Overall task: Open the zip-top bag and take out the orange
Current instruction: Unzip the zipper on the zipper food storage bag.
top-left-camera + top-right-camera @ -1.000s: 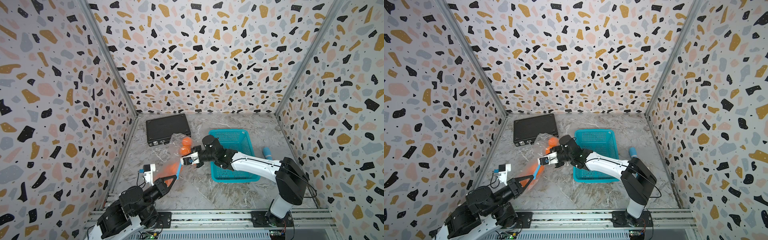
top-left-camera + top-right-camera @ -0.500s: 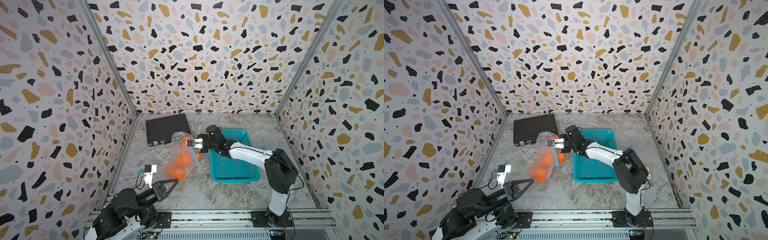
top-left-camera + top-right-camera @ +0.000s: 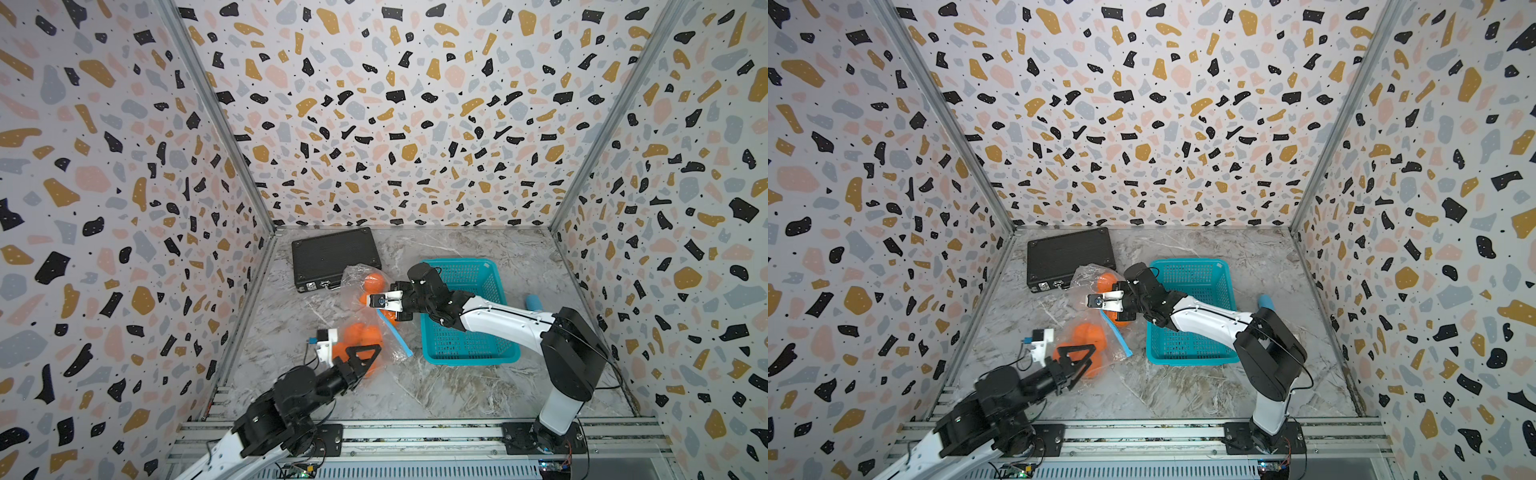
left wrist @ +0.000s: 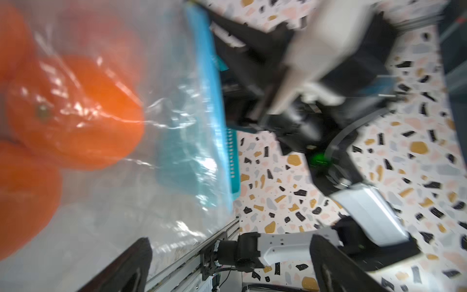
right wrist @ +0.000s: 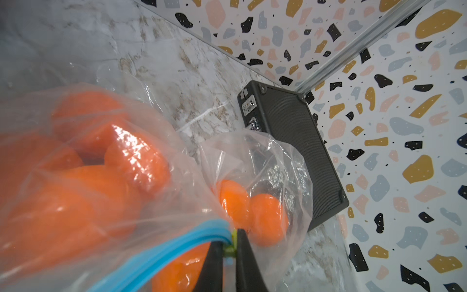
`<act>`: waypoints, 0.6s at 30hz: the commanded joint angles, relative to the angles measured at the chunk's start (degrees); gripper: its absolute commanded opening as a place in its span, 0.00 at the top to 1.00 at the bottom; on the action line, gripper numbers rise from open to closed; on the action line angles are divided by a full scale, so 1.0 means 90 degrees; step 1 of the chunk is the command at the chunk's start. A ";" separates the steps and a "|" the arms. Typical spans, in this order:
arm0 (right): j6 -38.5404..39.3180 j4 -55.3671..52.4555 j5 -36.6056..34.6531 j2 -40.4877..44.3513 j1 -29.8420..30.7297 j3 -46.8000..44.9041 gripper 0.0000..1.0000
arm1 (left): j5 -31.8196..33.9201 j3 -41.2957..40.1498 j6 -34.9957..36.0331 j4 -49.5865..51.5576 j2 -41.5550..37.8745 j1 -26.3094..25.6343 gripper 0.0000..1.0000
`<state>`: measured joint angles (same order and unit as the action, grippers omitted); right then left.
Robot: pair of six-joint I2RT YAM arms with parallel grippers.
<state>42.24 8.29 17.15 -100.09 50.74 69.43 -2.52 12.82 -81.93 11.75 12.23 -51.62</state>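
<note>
The clear zip-top bag [image 3: 388, 338] with a blue zip strip [image 3: 397, 334] slumps on the marble floor, several oranges [image 3: 360, 334] inside it. My right gripper [image 5: 230, 240] is shut on the green slider [image 5: 229, 249] at the strip's end, above the bag in both top views [image 3: 388, 312] [image 3: 1105, 312]. My left gripper [image 3: 365, 348] [image 3: 1076, 347] stands open at the bag's near end, right in front of its oranges [image 3: 1086, 334]. In the blurred left wrist view its fingers [image 4: 131, 263] hold nothing, and an orange [image 4: 75, 113] shows through the plastic. Whether the bag's mouth is parted I cannot tell.
A black case [image 3: 334, 255] lies at the back left, touching the bag's far plastic. The teal basket [image 3: 469, 357] stands right of the bag under my right arm. A blue cylinder [image 3: 533, 301] lies beyond the basket's right side. Patterned walls close in three sides.
My left gripper let go of the zip strip and opened, pulled back, then came forward to the bag's near oranges. The taut bag dropped, now hanging from the right gripper.
</note>
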 commanded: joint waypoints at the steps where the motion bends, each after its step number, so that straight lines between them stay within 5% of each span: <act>1: -0.0487 0.0385 -0.0315 0.0403 0.0045 -0.0328 0.99 | -0.0283 0.0189 -0.0300 -0.1432 0.1017 -0.0074 0.01; 12: -0.1169 0.0621 -0.0631 0.0590 0.0094 -0.0661 0.99 | 0.1316 -0.0378 -0.0683 -0.2715 0.1871 -0.0996 0.03; 14: -0.1316 0.0732 -0.0697 0.0665 0.0086 -0.0820 0.99 | 0.1442 -0.0213 -0.0498 -0.2450 0.1885 -0.0993 0.15; 16: -0.1441 0.0744 -0.0816 0.0756 0.0089 -0.0929 0.98 | 0.1692 -0.0194 -0.0410 -0.2118 0.1761 -0.0980 0.48; 18: -0.1510 0.0748 -0.0880 0.0840 0.0092 -0.1030 0.98 | 0.1959 -0.0170 -0.0394 -0.1368 0.1343 -0.0922 0.56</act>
<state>31.62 13.69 10.68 -96.05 51.44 60.73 10.02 9.85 -87.09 -3.95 27.62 -60.18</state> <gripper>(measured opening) 0.106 0.459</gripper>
